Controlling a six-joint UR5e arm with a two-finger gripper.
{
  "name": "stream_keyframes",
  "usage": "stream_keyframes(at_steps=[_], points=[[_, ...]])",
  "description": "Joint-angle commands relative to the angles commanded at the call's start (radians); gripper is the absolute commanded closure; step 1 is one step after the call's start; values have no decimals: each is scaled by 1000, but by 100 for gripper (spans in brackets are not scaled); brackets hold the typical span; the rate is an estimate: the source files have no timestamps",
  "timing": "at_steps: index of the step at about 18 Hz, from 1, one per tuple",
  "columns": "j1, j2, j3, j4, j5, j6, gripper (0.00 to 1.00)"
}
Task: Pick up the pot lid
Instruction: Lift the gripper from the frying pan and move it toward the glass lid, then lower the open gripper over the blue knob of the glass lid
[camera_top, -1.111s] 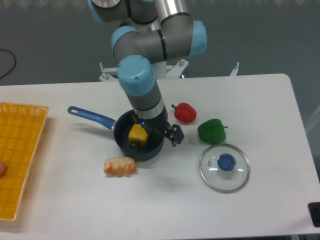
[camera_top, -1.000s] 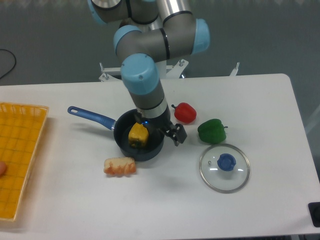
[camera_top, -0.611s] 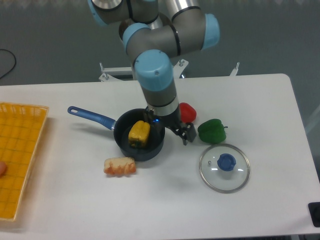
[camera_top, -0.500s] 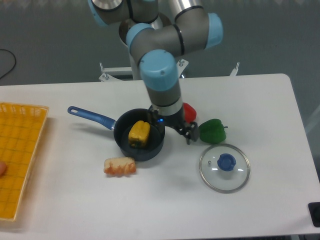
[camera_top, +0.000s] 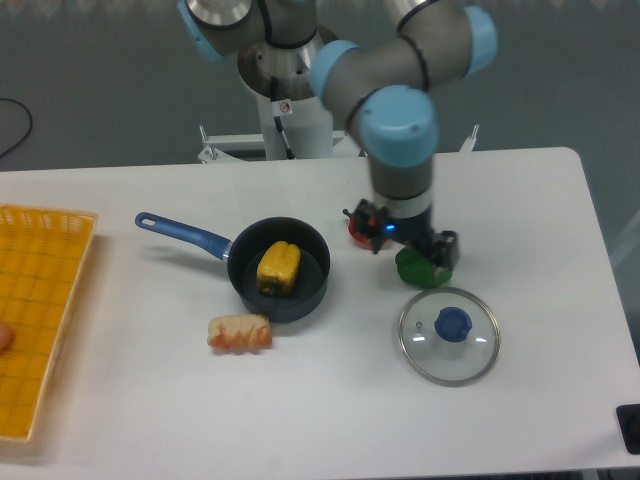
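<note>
I want to pick up the pot lid, which lies flat on the bench with its blue knob up. It is near the green pepper and well apart from the black pan, which has a yellow thing in it. My claw is spread wide, with a gap between its two fingers, and it pinches nothing. It hangs over by the pepper, so I think I should bring it across to the knob and then down. The lid looks like clear glass with a shiny ring around the edge. I guess it is stiff and a bit heavy for how thin it is, and it could crack or chip if I bump it or drop it. The glass looks slippery, so I would not grab there. The edge sits low and would be hard to get under. The knob is the best place: it is round, it sticks up, and it is in the middle, so the lid should hang level. I would put one finger on each side, low down, squeeze firmly, and lift slowly. If I pinch only the top, it may slip or tip.
</note>
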Motion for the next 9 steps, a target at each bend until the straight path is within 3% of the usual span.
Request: stream_keyframes(at_steps=[4, 7, 9], points=[[42, -17, -5, 5, 3, 80, 0], [46, -61, -5, 61, 5, 71, 0], [45, -89, 0, 69, 5, 68, 0]])
